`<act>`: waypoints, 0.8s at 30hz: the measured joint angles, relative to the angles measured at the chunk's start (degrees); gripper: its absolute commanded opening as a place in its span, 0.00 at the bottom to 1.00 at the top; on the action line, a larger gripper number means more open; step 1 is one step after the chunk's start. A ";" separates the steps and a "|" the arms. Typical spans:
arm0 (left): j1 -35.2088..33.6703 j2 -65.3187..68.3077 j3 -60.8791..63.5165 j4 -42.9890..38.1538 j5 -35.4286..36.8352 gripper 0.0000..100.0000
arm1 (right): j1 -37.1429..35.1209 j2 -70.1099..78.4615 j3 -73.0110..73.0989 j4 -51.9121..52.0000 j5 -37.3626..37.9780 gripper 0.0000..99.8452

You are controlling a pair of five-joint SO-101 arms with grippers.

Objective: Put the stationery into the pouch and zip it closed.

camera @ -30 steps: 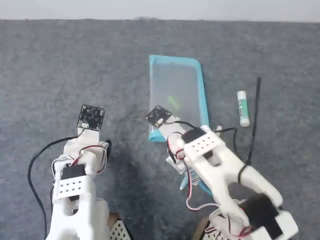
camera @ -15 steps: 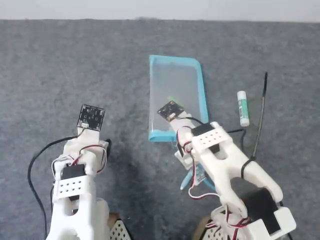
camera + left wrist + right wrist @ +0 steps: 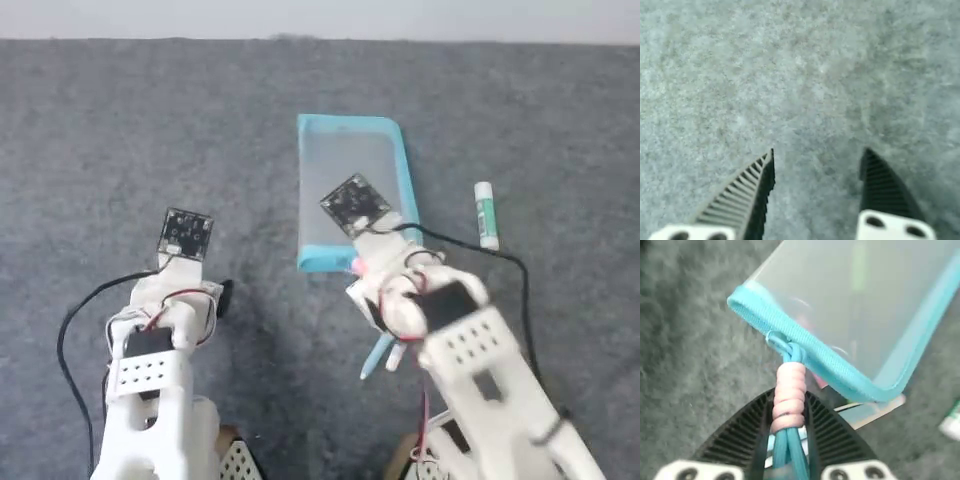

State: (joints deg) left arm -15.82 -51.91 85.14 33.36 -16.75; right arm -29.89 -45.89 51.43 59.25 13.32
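The pouch [image 3: 352,175] is lying on the grey felt table [image 3: 120,130] with its near edge lifted, slightly right of the middle. Its long sides are running from near to far. It has a see-through face and a teal zip band [image 3: 815,357] along its near short edge. A green item [image 3: 858,267] is showing through the face, too blurred to name.

The right gripper [image 3: 790,394] is sitting at the near edge of the pouch. Its jaws are closing narrowly on the pink bead [image 3: 789,382] of the zip pull. A teal cord [image 3: 790,455] is running from the bead back between the jaws. The far end of the bead is tying into a small ring [image 3: 774,339] on the zip band, close to the pouch's near left corner. Whether the zip is open or closed along that edge cannot be told.

The glue stick [image 3: 486,216], white with a green label, is lying on the table to the right of the pouch, apart from it and pointing near to far.

The left gripper [image 3: 819,151] is hanging over bare felt well to the left of the pouch. Its jaws are standing wide apart and holding nothing. The left arm [image 3: 150,360] is standing at the near left of the table, and the right arm [image 3: 480,360] at the near right.
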 measured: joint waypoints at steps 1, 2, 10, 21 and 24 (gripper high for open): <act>0.88 0.00 -0.70 0.88 0.00 0.30 | 0.09 -2.29 0.00 0.79 0.79 0.01; 1.85 -0.18 -1.32 1.76 0.00 0.31 | 0.09 -3.87 -0.09 1.67 1.49 0.01; 12.04 -16.88 -9.23 16.53 6.24 0.31 | -0.26 -5.10 -3.96 8.70 2.64 0.01; 26.20 -32.62 -12.22 23.82 9.58 0.31 | -1.76 -5.10 -6.15 9.93 2.64 0.01; 27.43 -32.62 -11.96 23.82 9.76 0.31 | -5.01 -5.10 -8.35 12.31 2.73 0.01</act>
State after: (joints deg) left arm 11.60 -84.53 73.19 57.19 -6.99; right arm -34.90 -50.99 43.08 71.56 16.04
